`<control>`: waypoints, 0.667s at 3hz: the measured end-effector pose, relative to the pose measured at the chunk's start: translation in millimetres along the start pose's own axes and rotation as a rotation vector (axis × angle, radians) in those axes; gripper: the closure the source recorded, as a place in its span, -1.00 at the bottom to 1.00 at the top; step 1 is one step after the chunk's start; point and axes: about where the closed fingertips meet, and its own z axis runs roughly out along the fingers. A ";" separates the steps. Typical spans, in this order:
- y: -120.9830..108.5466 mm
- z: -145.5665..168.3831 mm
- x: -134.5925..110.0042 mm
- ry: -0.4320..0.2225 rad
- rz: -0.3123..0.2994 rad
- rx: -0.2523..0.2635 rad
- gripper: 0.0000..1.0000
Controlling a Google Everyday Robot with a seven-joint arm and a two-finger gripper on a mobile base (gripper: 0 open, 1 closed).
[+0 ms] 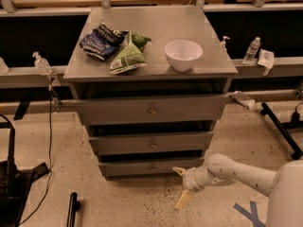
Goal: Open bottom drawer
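The bottom drawer [142, 167] is the lowest and narrowest grey front of the cabinet, with a small round knob [152, 166] at its centre. Its front sits close under the middle drawer, with only a thin dark gap above. My gripper [181, 186] is at floor level just right of the knob and in front of the drawer's right half. Its two cream fingers are spread apart: the upper fingertip [178, 170] is near the drawer's lower edge and the lower one [182, 201] points at the floor. It holds nothing.
The middle drawer [151, 143] and the top drawer [151, 109] are above. On the cabinet top [156, 27] lie a white bowl [183, 54], a blue chip bag [100, 40] and a green bag [128, 56]. A black stand [9, 174] is at the left, and a black bar [281, 129] lies on the floor at the right.
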 end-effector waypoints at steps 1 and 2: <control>-8.1 26.4 28.7 0.019 -0.007 -0.016 -1.00; -8.9 29.5 29.5 0.020 -0.014 -0.017 -1.00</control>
